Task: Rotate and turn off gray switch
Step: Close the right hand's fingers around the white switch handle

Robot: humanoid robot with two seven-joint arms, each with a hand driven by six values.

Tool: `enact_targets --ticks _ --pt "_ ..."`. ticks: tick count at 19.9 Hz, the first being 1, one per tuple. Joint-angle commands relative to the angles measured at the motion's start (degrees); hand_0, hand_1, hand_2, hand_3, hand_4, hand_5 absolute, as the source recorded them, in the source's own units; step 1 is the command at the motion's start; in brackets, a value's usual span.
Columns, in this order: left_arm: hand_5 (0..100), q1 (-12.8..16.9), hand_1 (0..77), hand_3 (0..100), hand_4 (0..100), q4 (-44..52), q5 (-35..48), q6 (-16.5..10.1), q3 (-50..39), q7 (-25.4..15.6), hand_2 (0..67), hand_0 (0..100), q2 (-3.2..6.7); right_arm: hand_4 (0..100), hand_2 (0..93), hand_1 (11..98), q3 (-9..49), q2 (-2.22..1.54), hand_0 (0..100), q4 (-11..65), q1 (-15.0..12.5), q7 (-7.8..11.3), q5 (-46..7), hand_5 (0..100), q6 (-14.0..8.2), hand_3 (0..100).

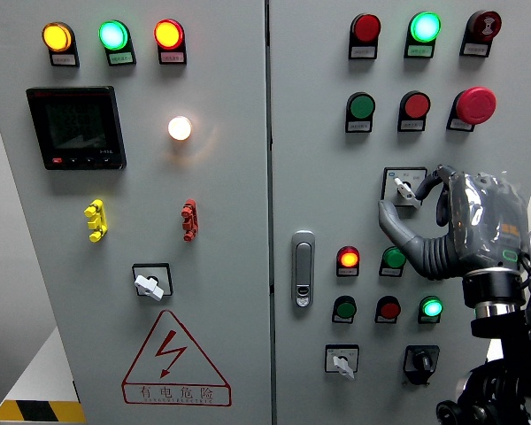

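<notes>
Our right hand (451,221) raised at three o'clock of the cabinet panel (336,159), fingers curled, fingertips around the gray switch (404,188), switch sitting just above the unlit green button

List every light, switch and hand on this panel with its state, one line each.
Top-left lamps, amber, green, red: lit.
White lamp: lit.
Meter display: dark.
Green lamp top right: lit.
Red lamp by the handle: lit.
Green lamp lower right: lit.
Gray switch: knob angled, right hand at it.
Left-door switch: angled.
Door handle: closed flush.
</notes>
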Motion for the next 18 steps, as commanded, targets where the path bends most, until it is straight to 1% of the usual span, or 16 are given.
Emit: enact_targets --ticks 1,6,10,15,17,18 --pt "13 0.0 0.0 21 12 0.0 0.0 0.0 0.0 -0.1 10.1 0 0.05 99 55.8 40.2 0.1 -0.01 0 -0.3 0.0 -0.06 -0.1 100 0.0 99" --pt "13 0.0 0.0 21 12 0.0 0.0 0.0 0.0 -0.1 10.1 0 0.05 99 57.8 40.2 0.3 -0.01 0 -0.6 0.3 -0.15 -0.5 100 0.0 99" --pt "13 0.0 0.0 21 12 0.0 0.0 0.0 0.0 0.0 10.1 0 0.05 99 62.7 37.8 0.4 -0.01 0 -0.7 0.4 -0.15 -0.5 100 -0.1 100" --pt "13 0.0 0.0 21 12 0.0 0.0 0.0 0.0 0.0 10.1 0 0.05 99 66.7 36.8 0.5 -0.01 0 -0.9 0.4 -0.15 -0.5 100 -0.1 100" --pt "13 0.0 0.0 21 12 0.0 0.0 0.0 0.0 0.0 10.1 0 0.05 99 68.4 38.8 0.5 -0.01 0 -1.0 0.4 -0.06 -0.5 100 -0.1 100" --pt "13 0.0 0.0 21 12 0.0 0.0 -0.1 0.0 0.0 10.1 0 0.05 99 68.9 38.4 0.5 -0.01 6 -1.1 0.6 0.02 -0.6 100 -0.1 100"
